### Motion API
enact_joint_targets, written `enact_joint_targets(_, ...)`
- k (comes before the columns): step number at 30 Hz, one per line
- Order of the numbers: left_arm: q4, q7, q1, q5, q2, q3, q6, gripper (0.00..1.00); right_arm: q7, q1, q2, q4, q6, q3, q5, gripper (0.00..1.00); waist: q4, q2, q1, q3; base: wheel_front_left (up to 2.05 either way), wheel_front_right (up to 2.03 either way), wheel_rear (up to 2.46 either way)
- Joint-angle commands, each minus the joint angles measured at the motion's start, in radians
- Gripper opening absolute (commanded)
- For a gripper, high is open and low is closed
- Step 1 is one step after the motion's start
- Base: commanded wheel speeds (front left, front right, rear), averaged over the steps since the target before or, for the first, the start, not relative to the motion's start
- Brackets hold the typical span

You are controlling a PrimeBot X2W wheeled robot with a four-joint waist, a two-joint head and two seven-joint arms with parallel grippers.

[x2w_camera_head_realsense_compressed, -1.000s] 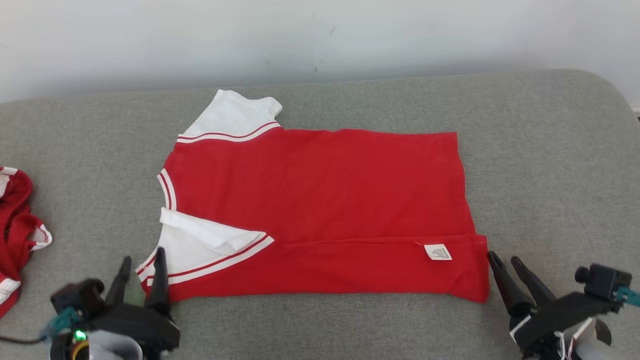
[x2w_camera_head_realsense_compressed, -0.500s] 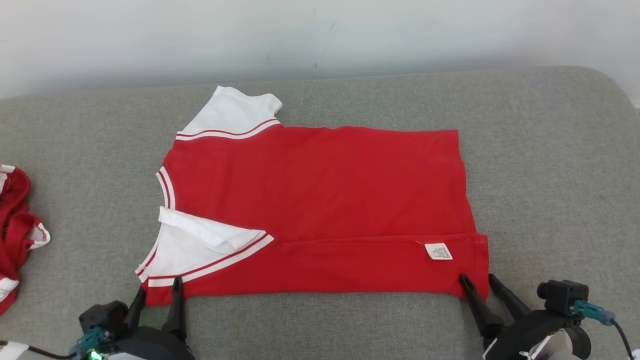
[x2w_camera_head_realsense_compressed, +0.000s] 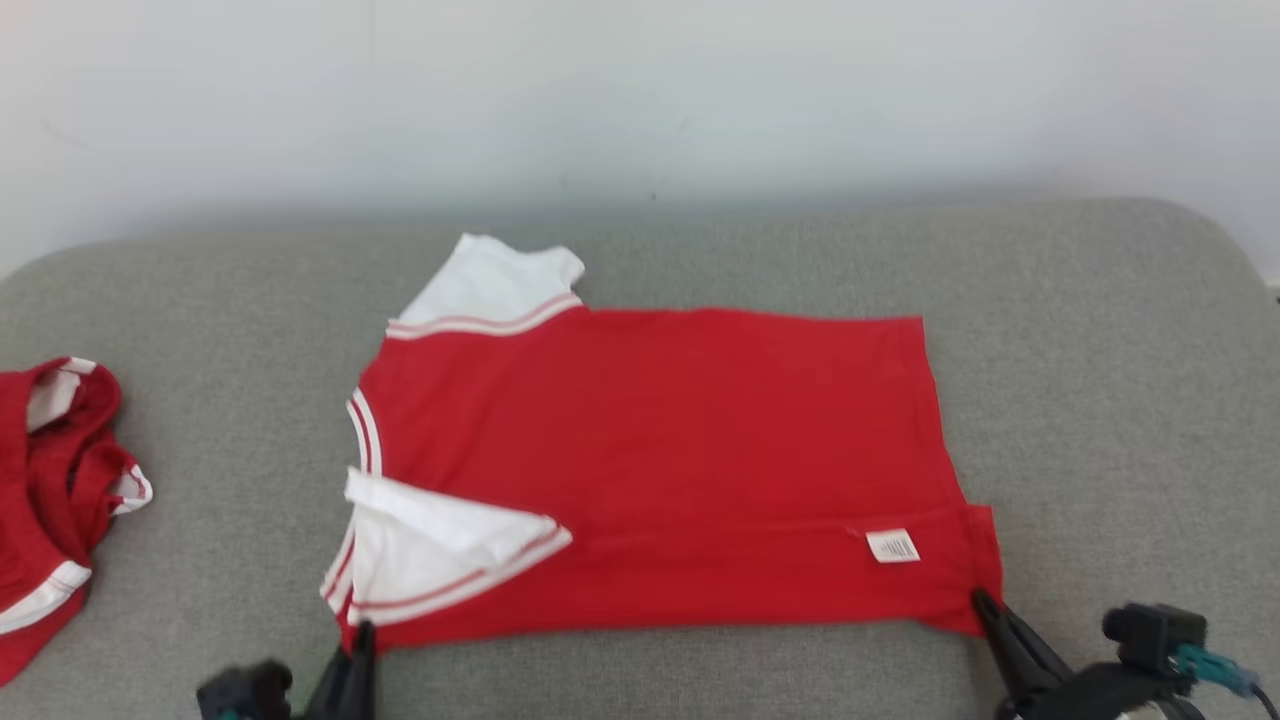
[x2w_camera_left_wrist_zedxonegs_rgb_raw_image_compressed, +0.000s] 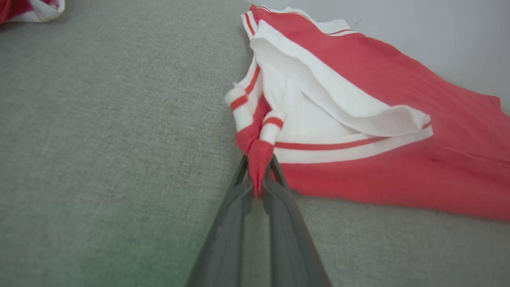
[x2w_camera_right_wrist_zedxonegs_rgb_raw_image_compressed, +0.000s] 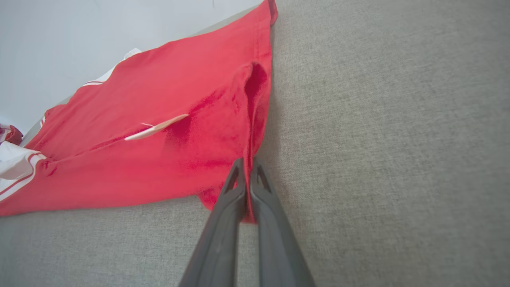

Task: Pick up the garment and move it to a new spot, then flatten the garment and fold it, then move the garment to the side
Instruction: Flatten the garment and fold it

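Observation:
The garment (x2w_camera_head_realsense_compressed: 660, 440) is a red shirt with white, red-striped sleeves, lying flat across the grey cushion, collar to the left, its near edge folded over with a white label (x2w_camera_head_realsense_compressed: 892, 546) showing. My left gripper (x2w_camera_head_realsense_compressed: 358, 632) is shut on the near-left corner by the sleeve; in the left wrist view the bunched red cloth (x2w_camera_left_wrist_zedxonegs_rgb_raw_image_compressed: 258, 163) is pinched between the fingers (x2w_camera_left_wrist_zedxonegs_rgb_raw_image_compressed: 239, 191). My right gripper (x2w_camera_head_realsense_compressed: 982, 600) is shut on the near-right hem corner, and the right wrist view has that red hem (x2w_camera_right_wrist_zedxonegs_rgb_raw_image_compressed: 249, 167) clamped between the fingers (x2w_camera_right_wrist_zedxonegs_rgb_raw_image_compressed: 231, 195).
A second red-and-white garment (x2w_camera_head_realsense_compressed: 55, 500) lies crumpled at the cushion's left end. The grey cushion (x2w_camera_head_realsense_compressed: 1100, 400) has bare room to the right of the shirt and along its near edge. A pale wall (x2w_camera_head_realsense_compressed: 640, 90) runs behind.
Both grippers moved in onto the shirt's near corners and shut on them, from open. The whole picture has shifted down, so the camera moved.

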Motion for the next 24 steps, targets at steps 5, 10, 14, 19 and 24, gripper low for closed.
enact_joint_targets(5, -0.071, -0.001, 0.132, -0.012, -0.023, 0.007, -0.007, 0.0, -0.001, 0.109, -0.065, -0.061, 0.001, -0.046, -0.003, 0.0, 0.009, 0.0, 0.0001, -0.065, 0.0, 0.0, 0.0)
enact_joint_targets(10, -0.156, -0.001, 0.239, -0.027, -0.042, 0.006, 0.013, 0.0, 0.014, 0.208, -0.104, -0.124, 0.001, -0.088, -0.009, 0.0, 0.018, 0.0, 0.0001, -0.068, 0.0, 0.0, 0.0)
enact_joint_targets(14, -0.208, 0.004, 0.285, -0.032, -0.048, 0.002, 0.03, 0.0, 0.039, 0.265, -0.094, -0.155, 0.001, -0.13, -0.003, 0.0, 0.027, 0.0, 0.0001, -0.061, 0.0, 0.0, 0.0)
enact_joint_targets(19, -0.223, 0.007, 0.287, -0.022, -0.042, -0.001, 0.048, 0.14, 0.077, 0.289, -0.059, -0.174, 0.001, -0.166, -0.019, 0.06, 0.031, 0.0, 0.0001, -0.06, 0.0, 0.0, 0.0)
enact_joint_targets(24, -0.233, -0.001, 0.292, -0.002, -0.042, 0.016, 0.061, 1.0, 0.07, 0.298, -0.026, -0.192, 0.001, -0.206, -0.068, 1.0, 0.031, 0.0, 0.0001, -0.068, 0.0, 0.0, 0.0)
